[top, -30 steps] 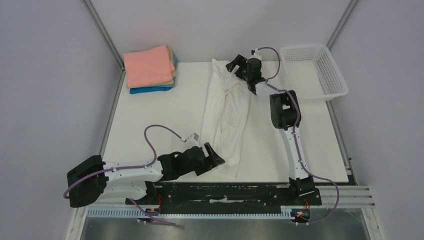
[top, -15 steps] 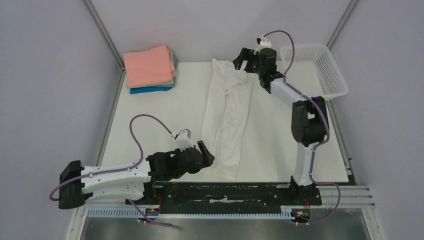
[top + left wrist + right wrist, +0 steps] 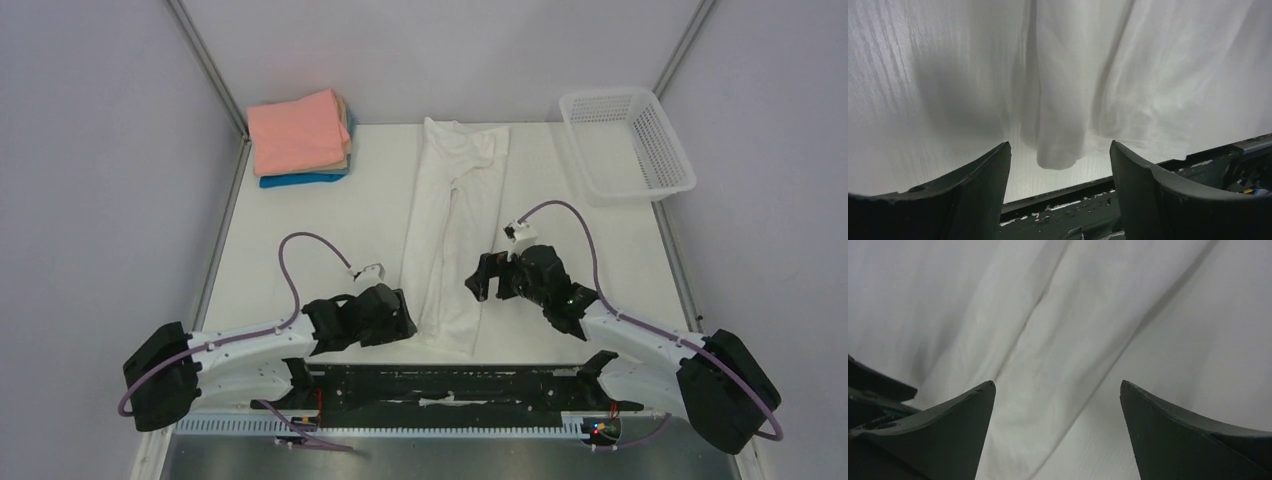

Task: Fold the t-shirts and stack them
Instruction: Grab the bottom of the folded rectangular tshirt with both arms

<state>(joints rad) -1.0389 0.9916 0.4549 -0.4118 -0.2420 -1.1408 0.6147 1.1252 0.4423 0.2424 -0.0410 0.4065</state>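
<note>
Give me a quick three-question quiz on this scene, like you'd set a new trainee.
1. True or false: the white t-shirt lies flat as a long narrow strip.
2. Which colour is on top of the folded stack? A blue, B salmon-pink, C tan.
3. Fill in the blank: the left gripper and the right gripper both have their jaws ____ (open or shut).

Key: 1 true; 2 B; 3 open, with nothing held.
</note>
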